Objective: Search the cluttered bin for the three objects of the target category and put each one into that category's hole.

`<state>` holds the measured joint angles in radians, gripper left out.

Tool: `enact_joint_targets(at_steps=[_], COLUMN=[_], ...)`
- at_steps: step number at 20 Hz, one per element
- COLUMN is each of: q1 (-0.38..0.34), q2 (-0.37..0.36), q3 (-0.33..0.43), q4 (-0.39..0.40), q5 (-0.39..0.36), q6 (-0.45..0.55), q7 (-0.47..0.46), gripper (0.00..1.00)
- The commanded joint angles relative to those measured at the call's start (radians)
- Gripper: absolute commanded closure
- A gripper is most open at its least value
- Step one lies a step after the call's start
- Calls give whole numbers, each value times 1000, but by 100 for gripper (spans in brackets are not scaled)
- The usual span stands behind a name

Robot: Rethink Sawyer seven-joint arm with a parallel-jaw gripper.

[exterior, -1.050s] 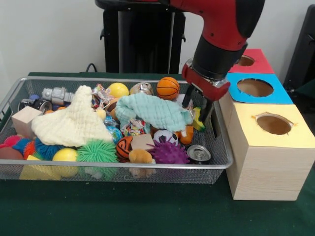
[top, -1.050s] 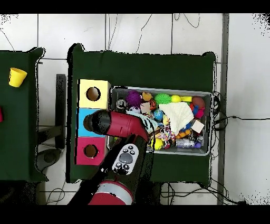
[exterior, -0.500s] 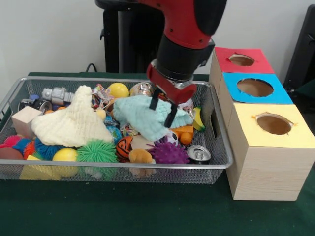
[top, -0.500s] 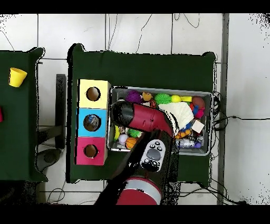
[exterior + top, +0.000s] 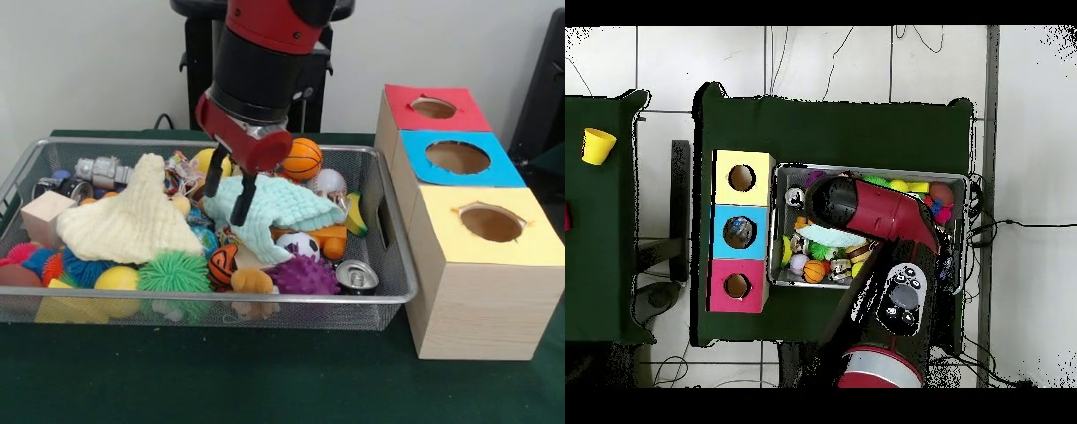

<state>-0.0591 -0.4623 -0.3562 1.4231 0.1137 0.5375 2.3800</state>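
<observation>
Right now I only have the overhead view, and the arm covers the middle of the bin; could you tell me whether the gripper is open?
Observer: Yes, the gripper is open, its fingers spread apart.
Operator: Thank you. What is it over?
Observer: Its tips hang at one end of the pale green cloth. I cannot tell whether they touch it.
Operator: And what is under the arm's other end?
Observer: A cream cloth lies heaped on the toys, with a few toys between it and the green one.
</observation>
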Motion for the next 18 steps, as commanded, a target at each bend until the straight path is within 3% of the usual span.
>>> enact_joint_targets(at_steps=[1, 4, 10, 15, 18], q1=[-46, -61, -135, -183, -193], q2=[16, 5, 41, 44, 60], q3=[151, 165, 232, 271, 270], q4=[23, 29, 103, 167, 163], q5=[-89, -108, -186, -245, -286], q6=[-35, -33, -186, -244, -255], q7=[-107, -119, -120, -98, -95], gripper=[0, 0, 0, 0, 0])
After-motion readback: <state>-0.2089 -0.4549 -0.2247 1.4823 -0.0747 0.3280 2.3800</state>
